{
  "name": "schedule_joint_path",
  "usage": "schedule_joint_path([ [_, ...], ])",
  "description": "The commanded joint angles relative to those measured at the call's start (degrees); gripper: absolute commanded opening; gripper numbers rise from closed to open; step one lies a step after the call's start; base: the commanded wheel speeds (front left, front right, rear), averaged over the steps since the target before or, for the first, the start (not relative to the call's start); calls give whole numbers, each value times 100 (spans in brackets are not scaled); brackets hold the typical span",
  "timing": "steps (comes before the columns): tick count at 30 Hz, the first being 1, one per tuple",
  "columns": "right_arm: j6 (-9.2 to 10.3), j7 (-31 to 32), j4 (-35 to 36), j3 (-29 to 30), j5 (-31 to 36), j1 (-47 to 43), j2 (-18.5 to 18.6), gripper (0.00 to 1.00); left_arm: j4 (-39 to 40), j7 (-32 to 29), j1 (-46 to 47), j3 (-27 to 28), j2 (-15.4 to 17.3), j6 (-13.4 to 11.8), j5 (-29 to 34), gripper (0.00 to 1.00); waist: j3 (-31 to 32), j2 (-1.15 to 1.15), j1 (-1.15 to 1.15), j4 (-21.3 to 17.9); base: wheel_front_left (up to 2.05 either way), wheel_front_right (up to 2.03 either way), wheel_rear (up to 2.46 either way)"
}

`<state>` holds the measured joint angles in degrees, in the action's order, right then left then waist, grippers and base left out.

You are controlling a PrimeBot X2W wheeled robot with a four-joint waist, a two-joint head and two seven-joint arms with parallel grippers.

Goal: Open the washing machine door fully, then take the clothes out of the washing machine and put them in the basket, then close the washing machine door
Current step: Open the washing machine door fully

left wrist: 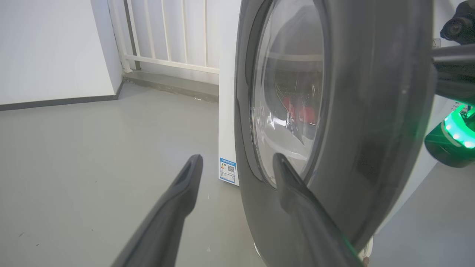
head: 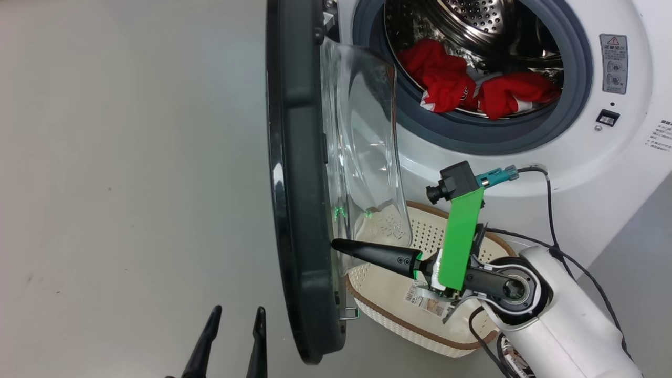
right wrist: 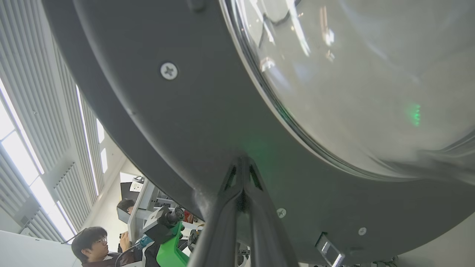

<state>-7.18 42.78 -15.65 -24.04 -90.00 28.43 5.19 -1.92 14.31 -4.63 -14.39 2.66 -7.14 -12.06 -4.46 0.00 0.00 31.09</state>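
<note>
The washing machine (head: 593, 173) stands at the right with its door (head: 296, 184) swung out and seen edge-on, the glass bowl (head: 362, 142) bulging toward the drum. Red clothes (head: 451, 84) lie in the steel drum. The cream basket (head: 380, 283) sits on the floor below the opening, behind the door. My right gripper (head: 336, 244) is shut, its tips pressed on the door's inner rim (right wrist: 185, 122), just below the glass. My left gripper (head: 237, 312) is open near the door's outer face (left wrist: 371, 111), holding nothing.
Bare grey floor (head: 131, 184) spreads left of the door. A white railing (left wrist: 167, 44) and wall stand beyond the machine's side, which carries a blue label (left wrist: 227, 170). Two people (right wrist: 89, 244) sit in the background of the right wrist view. Cables (head: 551, 220) trail from my right arm.
</note>
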Motion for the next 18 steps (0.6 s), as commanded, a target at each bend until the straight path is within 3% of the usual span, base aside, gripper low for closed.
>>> schedule_joint_path([
  [1,-31,-72,129,-143,34,188,-172,0,189,69,55,224,21,-63,47,100,2,0,0,5,0,0,0],
  [16,-31,-453,8,-536,-100,332,-227,0,264,69,-22,326,21,-83,62,100,40,0,0,5,0,0,0],
  [18,-31,-525,-19,-553,-41,331,-227,93,249,69,-15,336,21,-69,62,100,42,0,0,0,0,0,0],
])
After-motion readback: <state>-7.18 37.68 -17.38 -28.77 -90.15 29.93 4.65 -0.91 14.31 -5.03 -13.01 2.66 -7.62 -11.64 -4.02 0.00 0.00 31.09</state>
